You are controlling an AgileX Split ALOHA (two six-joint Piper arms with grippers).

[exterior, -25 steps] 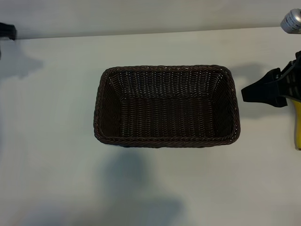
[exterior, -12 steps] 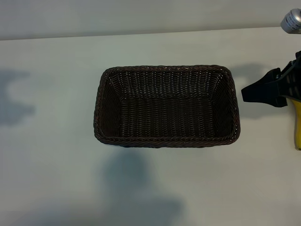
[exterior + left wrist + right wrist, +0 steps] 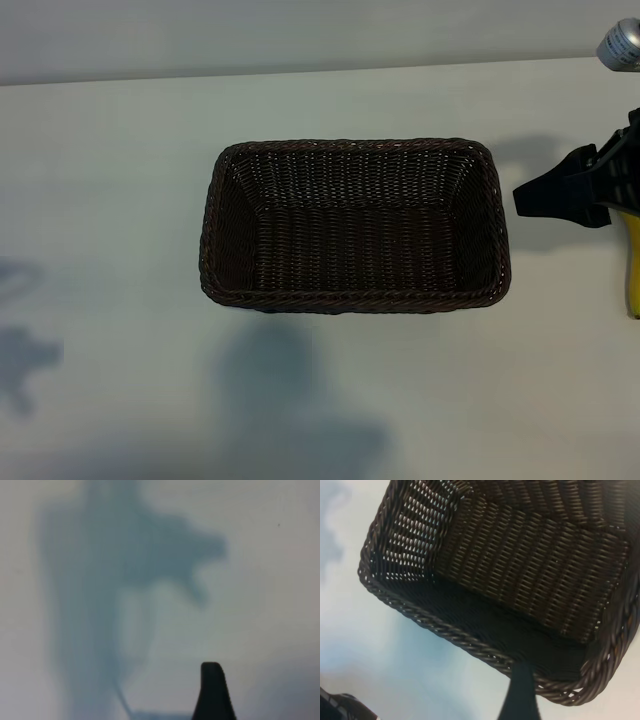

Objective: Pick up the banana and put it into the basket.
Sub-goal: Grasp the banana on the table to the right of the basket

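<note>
Pale table (image 3: pixel 110 200), empty basket (image 3: pixel 355 225) at centre, banana (image 3: pixel 633 262) at right edge under right pincer (image 3: pixel 575 195), released, left pincer (image 3: pixel 212 690) released over bare table.

No legible text or labels anywhere.

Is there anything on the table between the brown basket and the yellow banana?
Between the dark-brown woven wicker basket and the bright-yellow banana the exterior view shows pale table, with the right arm's black gripper hanging above it.
</note>
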